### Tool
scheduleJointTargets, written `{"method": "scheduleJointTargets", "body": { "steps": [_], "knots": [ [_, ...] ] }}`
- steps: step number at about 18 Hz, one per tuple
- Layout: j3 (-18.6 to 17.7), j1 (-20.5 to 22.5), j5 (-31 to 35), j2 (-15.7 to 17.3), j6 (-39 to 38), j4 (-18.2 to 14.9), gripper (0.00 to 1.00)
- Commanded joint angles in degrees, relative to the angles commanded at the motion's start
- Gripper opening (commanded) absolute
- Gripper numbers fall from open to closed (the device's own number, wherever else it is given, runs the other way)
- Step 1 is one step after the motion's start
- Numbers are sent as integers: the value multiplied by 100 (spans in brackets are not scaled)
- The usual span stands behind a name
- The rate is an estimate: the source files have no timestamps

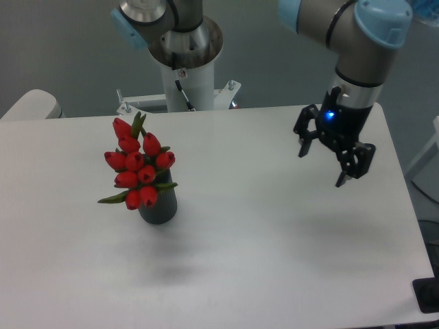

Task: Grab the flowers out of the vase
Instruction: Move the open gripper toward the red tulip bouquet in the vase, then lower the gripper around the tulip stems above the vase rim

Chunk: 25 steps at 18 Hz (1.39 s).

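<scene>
Flowers (139, 163) stand upright in the vase (158, 205) at counter (274, 247) left, stems held by its rim; pincer (324, 165) hangs well right, fingers apart, empty, ready to approach.

Glossy red flowers (137, 168) (plastic-looking) in a matt vase (160, 207).

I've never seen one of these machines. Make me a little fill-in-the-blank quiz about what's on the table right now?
1. The flowers are coloured ____.
2. The flowers stand in a dark ____.
3. The end effector has its fingers ____ and holds nothing.
4. In the picture, the end effector is to the ____ of the vase.

Missing words: red; vase; open; right
</scene>
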Motion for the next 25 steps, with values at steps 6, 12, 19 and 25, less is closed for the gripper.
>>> {"method": "scheduleJointTargets", "body": {
  "steps": [6,12,19,25],
  "knots": [
    [-731,-52,-1110,439,-896,150,100],
    [-1828,-105,-1557,1177,-968,185,100],
    [-2612,-649,-1778,1751,-958,526,100],
    [-3095,-1054,-1786,1741,-1258,1299,100]
  ]
}}
